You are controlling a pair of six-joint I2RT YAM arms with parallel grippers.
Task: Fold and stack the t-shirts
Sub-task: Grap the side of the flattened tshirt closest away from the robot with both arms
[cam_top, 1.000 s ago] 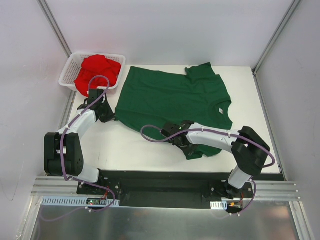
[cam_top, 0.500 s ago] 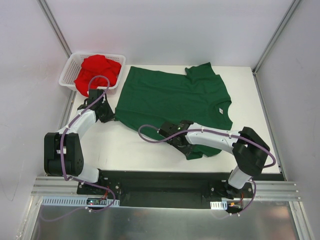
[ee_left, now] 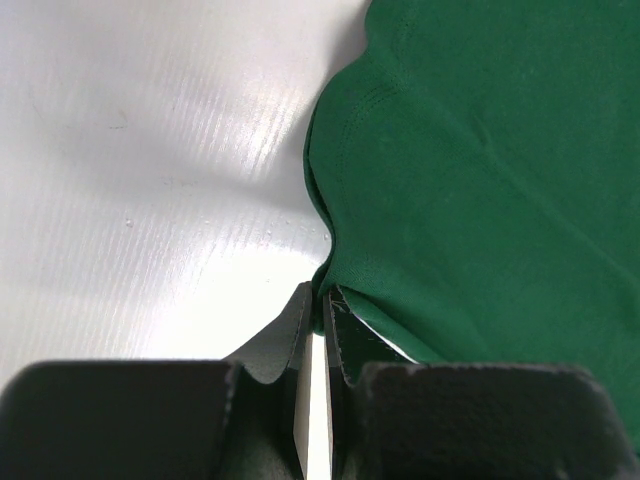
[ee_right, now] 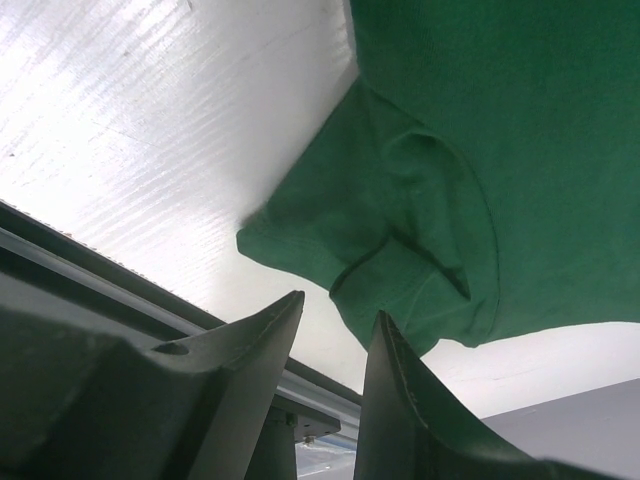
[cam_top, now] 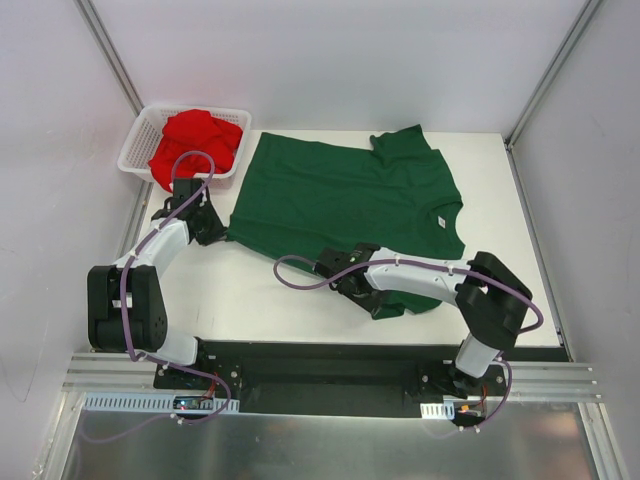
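Now that the right end effector [ee_right: 338, 305] has let its fingers spread a bit wider than a second ago, nothing sits between them. It has also slid a little to the left along the near edge of the green t-shirt [cam_top: 340, 190]. The near sleeve [ee_right: 400, 230] lies rumpled on the tabletop [cam_top: 260, 290] just past its tips. That looks like a let-go. The right arm reaches low and long from its base, bent at the elbow, with its wrist pointing left.

Farther out, the left end effector [ee_left: 320, 295] is pinched tight on the hem corner of the green t-shirt. It has pulled that corner a tiny bit to the left, which likely helps smooth the cloth. The left arm folds back at its elbow and stretches up along the left side of the tabletop.

The green t-shirt lies spread out in the middle of the tabletop, not yet folded. At the far left corner, the red t-shirt [cam_top: 195, 140] sits in a heap in the white basket [cam_top: 133, 150]. Both folds and the stack are left to do.
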